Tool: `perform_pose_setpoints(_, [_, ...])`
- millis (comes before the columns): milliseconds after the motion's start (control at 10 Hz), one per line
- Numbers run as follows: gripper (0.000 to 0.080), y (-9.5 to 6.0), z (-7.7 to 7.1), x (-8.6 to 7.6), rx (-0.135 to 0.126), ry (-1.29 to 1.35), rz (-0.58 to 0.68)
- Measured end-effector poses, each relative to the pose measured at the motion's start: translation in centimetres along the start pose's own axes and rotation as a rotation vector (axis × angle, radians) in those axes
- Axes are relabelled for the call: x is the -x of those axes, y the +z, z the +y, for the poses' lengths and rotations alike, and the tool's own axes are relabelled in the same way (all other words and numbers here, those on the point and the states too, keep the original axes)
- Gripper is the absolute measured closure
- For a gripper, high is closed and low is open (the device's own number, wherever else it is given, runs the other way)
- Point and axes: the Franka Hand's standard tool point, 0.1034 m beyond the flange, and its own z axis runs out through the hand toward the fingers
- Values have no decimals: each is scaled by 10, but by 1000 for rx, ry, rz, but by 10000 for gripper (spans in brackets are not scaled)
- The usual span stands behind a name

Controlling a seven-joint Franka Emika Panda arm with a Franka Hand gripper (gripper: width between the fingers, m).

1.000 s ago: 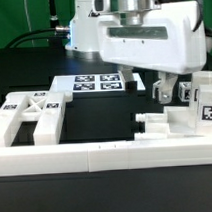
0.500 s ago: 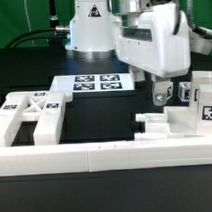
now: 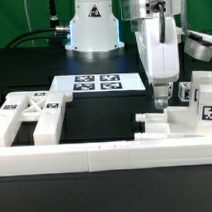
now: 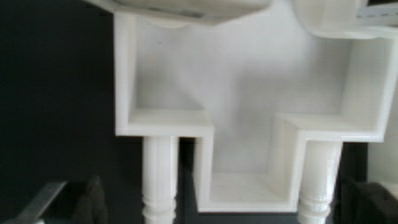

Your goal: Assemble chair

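Several white chair parts lie on the black table. On the exterior view's right sits a blocky cluster (image 3: 185, 119) with square tags, and my gripper (image 3: 161, 93) hangs just above its back edge. The wrist view looks straight down on a white frame part (image 4: 231, 80) with two slim turned legs (image 4: 159, 180). Its dark fingertips (image 4: 75, 200) stand wide apart, outside both legs. The jaws are open and hold nothing. More white frame pieces (image 3: 29, 112) lie on the exterior view's left.
The marker board (image 3: 98, 83) lies flat at the middle back, in front of the arm's base (image 3: 94, 24). A long low white border wall (image 3: 96, 154) runs along the front edge. Black cables trail at the back left.
The hand has turned about its upright axis, from broad side to narrow side toward the exterior camera, and stays above the right-hand parts. The jaws stay open.
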Motion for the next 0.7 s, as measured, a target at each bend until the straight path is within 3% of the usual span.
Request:
perform_pose_setpoints(300, [151, 17, 17, 20, 26, -31, 9])
perform_pose_setpoints(700, [151, 22, 22, 25, 30, -42, 14])
